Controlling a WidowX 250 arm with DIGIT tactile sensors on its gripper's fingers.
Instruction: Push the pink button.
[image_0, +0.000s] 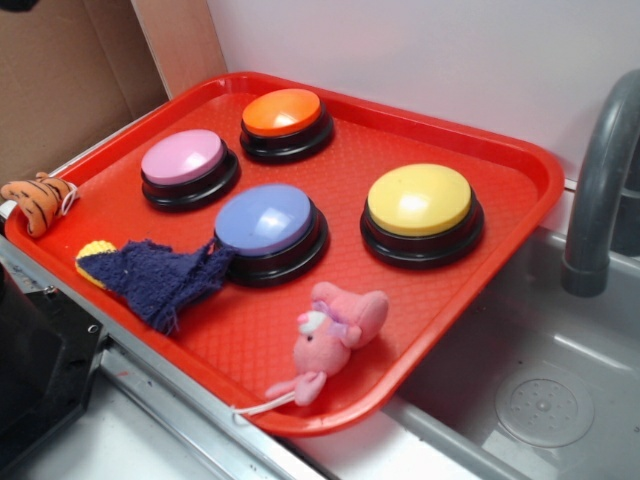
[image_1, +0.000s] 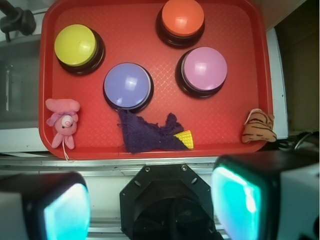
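Both pictures are bright, with soft light from above. White shiny spots sit on the pink button (image_1: 204, 68) and the purple button (image_1: 128, 85). In the wrist view the gripper (image_1: 150, 202) fingers look blurry and glow blue-green

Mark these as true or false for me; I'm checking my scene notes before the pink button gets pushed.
1. The pink button sits beside the orange button on the red tray. True.
2. The pincer is pressing the pink button. False: it is off the tray, touching nothing.
3. The dark blue cloth covers the yellow button. False: it lies by the blue-purple button.
4. The pink plush toy lies near the tray's edge. True.
5. The pincer's fingers stand apart. True.
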